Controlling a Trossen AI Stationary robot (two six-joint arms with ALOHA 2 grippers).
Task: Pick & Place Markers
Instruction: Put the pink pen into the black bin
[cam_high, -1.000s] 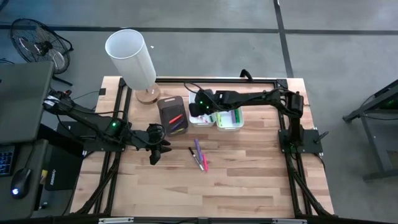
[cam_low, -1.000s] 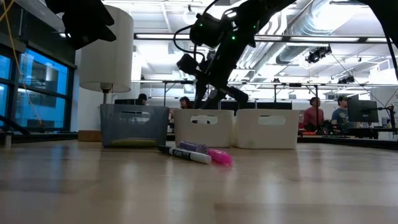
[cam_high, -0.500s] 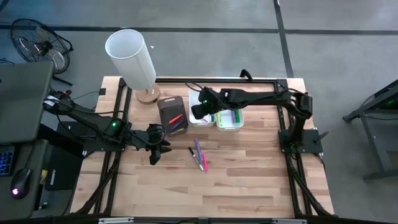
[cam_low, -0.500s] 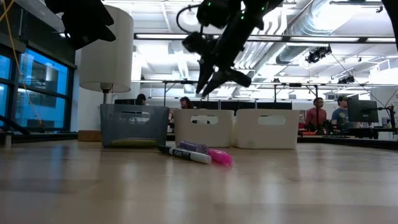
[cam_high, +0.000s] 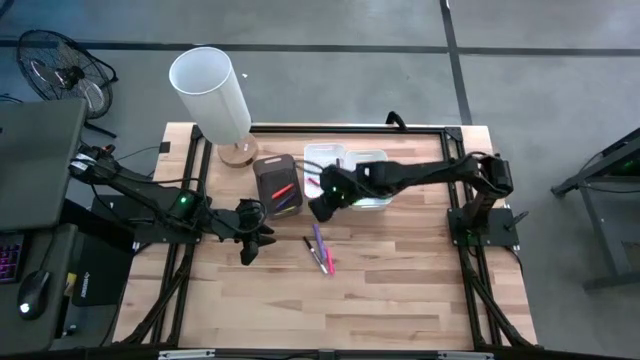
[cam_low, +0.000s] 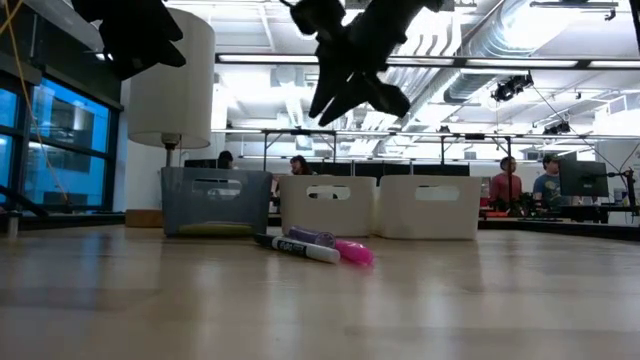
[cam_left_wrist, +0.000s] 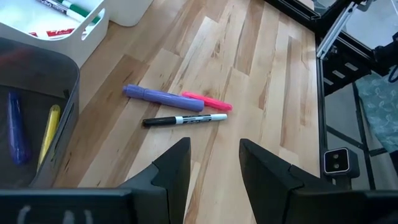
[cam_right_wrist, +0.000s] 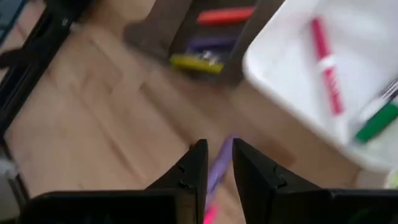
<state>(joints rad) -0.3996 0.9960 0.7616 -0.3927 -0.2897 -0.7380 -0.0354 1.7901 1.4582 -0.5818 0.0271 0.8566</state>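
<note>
Three markers lie side by side on the wooden table: a purple one, a pink one and a black-and-white one, also seen as a group. My right gripper hangs above the table between the bins and these markers. Its fingers are a narrow gap apart with nothing between them. My left gripper waits open to the left of the markers, pointing at them. More markers lie in the dark bin and the white bins.
A dark bin holds red, purple and yellow markers. Beside it, white bins hold red and green ones. A white lamp stands at the far left corner. The near half of the table is bare wood.
My right gripper has left the space over the white bins, moving toward the table's near edge and upward while rolling its wrist, and now hangs nearer the loose markers. The white bin it covered now shows. The markers have not moved.
</note>
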